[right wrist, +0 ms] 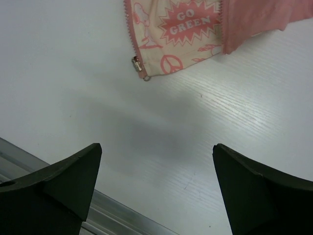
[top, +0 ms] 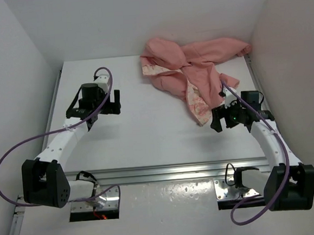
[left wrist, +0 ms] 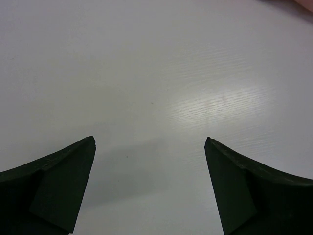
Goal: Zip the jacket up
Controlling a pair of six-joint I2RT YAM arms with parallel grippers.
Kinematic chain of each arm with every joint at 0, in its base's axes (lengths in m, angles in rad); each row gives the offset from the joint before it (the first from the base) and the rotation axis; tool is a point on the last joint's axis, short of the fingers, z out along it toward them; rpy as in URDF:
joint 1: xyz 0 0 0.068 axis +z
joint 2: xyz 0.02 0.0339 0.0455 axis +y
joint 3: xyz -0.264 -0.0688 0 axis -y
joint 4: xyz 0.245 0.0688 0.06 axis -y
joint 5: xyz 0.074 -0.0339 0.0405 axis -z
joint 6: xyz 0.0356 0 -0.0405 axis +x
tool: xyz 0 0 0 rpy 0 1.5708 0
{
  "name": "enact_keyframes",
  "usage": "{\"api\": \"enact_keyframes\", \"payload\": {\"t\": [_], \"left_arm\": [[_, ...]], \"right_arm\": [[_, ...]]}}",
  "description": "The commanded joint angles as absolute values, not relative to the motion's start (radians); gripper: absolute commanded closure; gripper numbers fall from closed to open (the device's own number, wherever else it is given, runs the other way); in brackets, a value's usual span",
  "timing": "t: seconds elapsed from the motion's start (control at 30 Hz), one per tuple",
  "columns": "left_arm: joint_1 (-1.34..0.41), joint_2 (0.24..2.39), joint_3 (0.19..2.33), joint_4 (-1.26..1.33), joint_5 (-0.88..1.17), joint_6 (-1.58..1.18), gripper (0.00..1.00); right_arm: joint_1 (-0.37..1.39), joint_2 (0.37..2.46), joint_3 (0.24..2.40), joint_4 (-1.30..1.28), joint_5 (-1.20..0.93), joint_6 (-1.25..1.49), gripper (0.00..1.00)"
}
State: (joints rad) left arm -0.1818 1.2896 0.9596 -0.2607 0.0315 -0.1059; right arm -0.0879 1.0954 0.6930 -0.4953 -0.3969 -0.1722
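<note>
The salmon-pink jacket [top: 192, 71] lies crumpled at the back right of the table, one front panel turned over with its cream printed lining [top: 198, 106] showing. In the right wrist view the lining's bottom corner [right wrist: 183, 29] shows pink zipper teeth along its left edge and a metal zipper slider [right wrist: 137, 66] at the corner. My right gripper [top: 218, 118] is open and empty, just near of that corner [right wrist: 157, 149]. My left gripper [top: 114, 102] is open and empty over bare table at the left [left wrist: 150, 142].
White walls enclose the table on the left, back and right. A metal rail [top: 172, 172] runs along the table's near edge and shows in the right wrist view [right wrist: 117, 218]. The white table top [top: 136, 135] lies between the arms.
</note>
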Motion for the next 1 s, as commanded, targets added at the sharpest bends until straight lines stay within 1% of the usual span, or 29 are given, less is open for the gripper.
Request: {"api": "enact_keyframes", "payload": {"t": [0.0, 0.03, 0.07, 0.1, 0.17, 0.2, 0.3, 0.4, 0.53, 0.67, 0.77, 0.87, 0.97], "left_arm": [[-0.178, 1.290, 1.002, -0.264, -0.002, -0.109, 0.00], [-0.178, 1.290, 1.002, -0.264, -0.014, -0.109, 0.00], [-0.178, 1.290, 1.011, -0.264, -0.029, -0.109, 0.00], [-0.178, 1.290, 1.011, -0.264, -0.041, -0.124, 0.00], [-0.178, 1.299, 1.022, -0.264, -0.060, -0.133, 0.00], [-0.178, 1.308, 1.022, -0.264, -0.060, -0.133, 0.00], [-0.178, 1.308, 1.022, -0.264, -0.069, -0.143, 0.00], [-0.178, 1.308, 1.031, -0.264, -0.078, -0.143, 0.00], [-0.169, 1.308, 1.031, -0.264, -0.078, -0.152, 0.00], [-0.160, 1.308, 1.031, -0.264, -0.078, -0.161, 0.00], [-0.160, 1.319, 1.031, -0.264, -0.089, -0.161, 0.00], [-0.160, 1.328, 1.031, -0.264, -0.089, -0.161, 0.00], [-0.160, 1.328, 1.031, -0.264, -0.089, -0.161, 0.00]], "right_arm": [[-0.045, 1.117, 0.750, -0.494, -0.417, -0.222, 0.05], [-0.017, 1.124, 0.755, -0.488, -0.411, -0.232, 0.10], [-0.008, 1.138, 0.759, -0.480, -0.405, -0.236, 0.12], [0.062, 1.147, 0.770, -0.470, -0.369, -0.238, 0.15], [0.098, 1.195, 0.801, -0.459, -0.339, -0.227, 0.19], [0.153, 1.207, 0.807, -0.443, -0.281, -0.227, 0.21], [0.216, 1.304, 0.838, -0.425, -0.169, -0.236, 0.26], [0.300, 1.385, 0.859, -0.405, -0.043, -0.247, 0.27], [0.345, 1.469, 0.888, -0.365, 0.059, -0.232, 0.27], [0.368, 1.570, 0.926, -0.342, 0.109, -0.204, 0.29], [0.385, 1.611, 0.934, -0.307, 0.162, -0.198, 0.29], [0.391, 1.650, 0.951, -0.284, 0.173, -0.195, 0.30], [0.391, 1.680, 0.963, -0.269, 0.172, -0.184, 0.36]]}}
